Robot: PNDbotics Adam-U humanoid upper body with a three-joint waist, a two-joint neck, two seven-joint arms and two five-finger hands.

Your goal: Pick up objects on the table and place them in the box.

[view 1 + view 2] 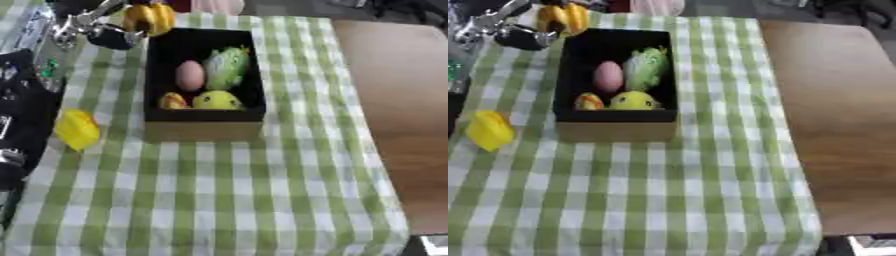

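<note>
I have the left hand [96, 27] up at the far left corner of the desk [219, 200], just beyond the box's [203, 131] far left corner. Its fingers [74, 22] look curled around a yellow bunch, bananas by the shape [150, 19], and I judge it closed on them, though the view is soft and I cannot tell exactly how the thumb sits. The right hand shows in neither view.

The step in hand, as I read it, is the carry: the bananas are lifted or nearly so and need to travel toward me and to my right, over the box's dark wall, then down into free space. The box already holds a pink egg-shaped thing [189, 75], a rounded green-and-white toy, a yellow round toy with eyes and a small red-and-yellow piece [173, 101]. The far end of the box looks bare, so I would aim there.

The bananas' long axis runs roughly away from me, the curved lengths hanging toward the near side. That already lines up with the box's long axis, so I expect little turning.

One more yellow object [77, 130] lies on the checked cloth to the left of the box, near the desk's left edge, apart from the box wall. It is next.
</note>
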